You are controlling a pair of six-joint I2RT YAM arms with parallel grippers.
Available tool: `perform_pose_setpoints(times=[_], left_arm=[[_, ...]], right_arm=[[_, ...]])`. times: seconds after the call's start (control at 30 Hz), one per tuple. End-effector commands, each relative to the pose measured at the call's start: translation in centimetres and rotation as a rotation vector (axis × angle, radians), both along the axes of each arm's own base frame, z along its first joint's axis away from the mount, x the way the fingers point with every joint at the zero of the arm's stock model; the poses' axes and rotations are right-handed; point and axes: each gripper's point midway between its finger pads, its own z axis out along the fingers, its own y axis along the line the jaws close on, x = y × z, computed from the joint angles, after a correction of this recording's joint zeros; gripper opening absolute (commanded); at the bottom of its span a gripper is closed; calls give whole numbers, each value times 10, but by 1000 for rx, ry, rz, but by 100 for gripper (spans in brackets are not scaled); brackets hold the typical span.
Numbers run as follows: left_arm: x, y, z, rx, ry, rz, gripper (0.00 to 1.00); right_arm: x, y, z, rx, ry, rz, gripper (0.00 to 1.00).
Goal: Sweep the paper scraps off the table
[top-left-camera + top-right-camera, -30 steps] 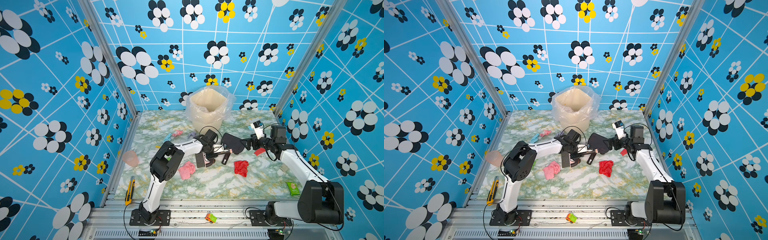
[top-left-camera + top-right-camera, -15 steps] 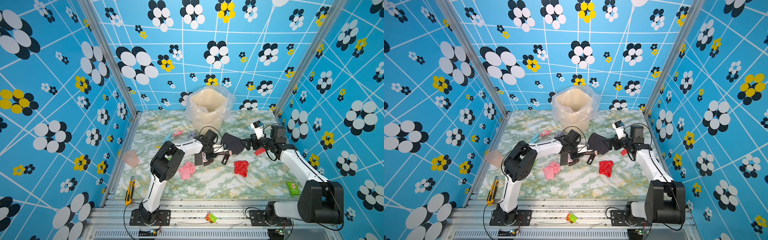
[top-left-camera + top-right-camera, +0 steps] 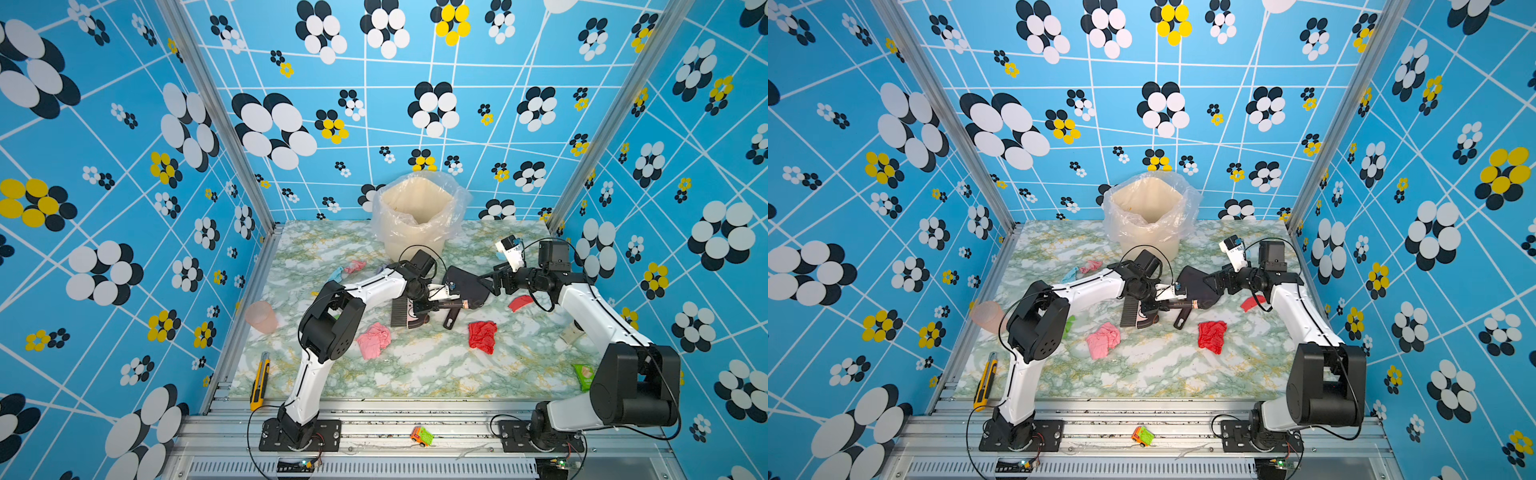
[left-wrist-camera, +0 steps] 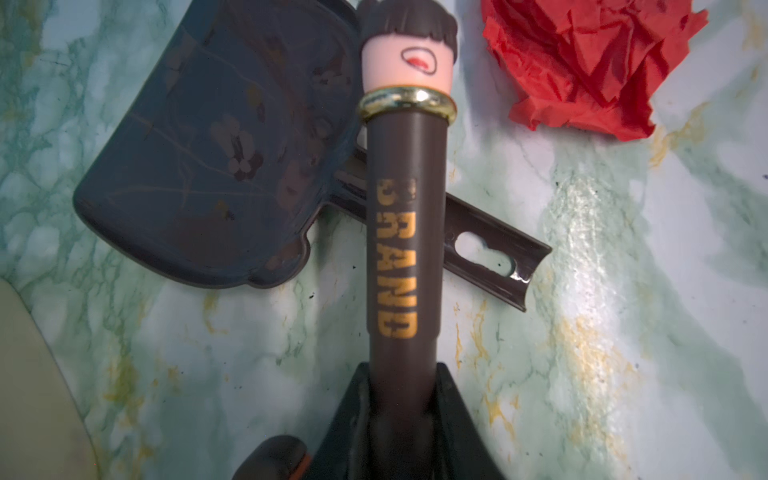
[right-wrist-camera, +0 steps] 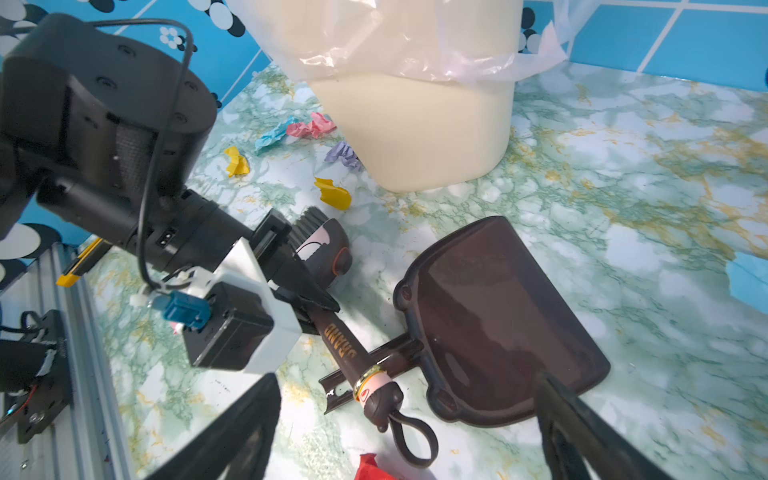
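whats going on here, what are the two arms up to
The left gripper is shut on the brush, holding it by the handle. The right gripper is open at the edge of the dustpan and is not gripping it. The paper scraps lie unswept on the table.

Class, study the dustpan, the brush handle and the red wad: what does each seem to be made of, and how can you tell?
Dustpan: likely hard plastic, dark brown and glossy; it mirrors the walls. Brush handle: probably moulded plastic, smooth brown with printed gold lettering. Red wad: thin matte paper, by its sharp creases and torn edges.
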Motion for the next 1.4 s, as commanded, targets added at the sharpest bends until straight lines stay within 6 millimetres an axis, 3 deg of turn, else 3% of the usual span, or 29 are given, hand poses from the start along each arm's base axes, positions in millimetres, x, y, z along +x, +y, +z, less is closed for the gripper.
perform_pose_setpoints(times=[0.0, 0.27, 0.43, 0.77, 0.8, 1.1, 1.37], left_arm=[[-13, 3, 43, -79, 37, -61, 0], [-24, 12, 56, -109, 140, -101, 0], [-30, 11, 60, -119, 163, -131, 0], [-37, 12, 64, -144, 204, -157, 0], [-38, 12, 65, -146, 205, -159, 0], [-41, 13, 64, -137, 218, -170, 0], [-42, 15, 63, -130, 219, -178, 0]], right_arm=[[-18, 9, 5, 25, 56, 109, 94], [-33, 35, 16, 141, 100, 245, 91], [-44, 57, 2, 77, 148, 337, 88], [-47, 72, -12, 57, 212, 394, 80], [-53, 83, -14, 48, 218, 426, 80], [-61, 90, -38, -36, 297, 462, 73], [-63, 88, -48, -66, 323, 462, 68]])
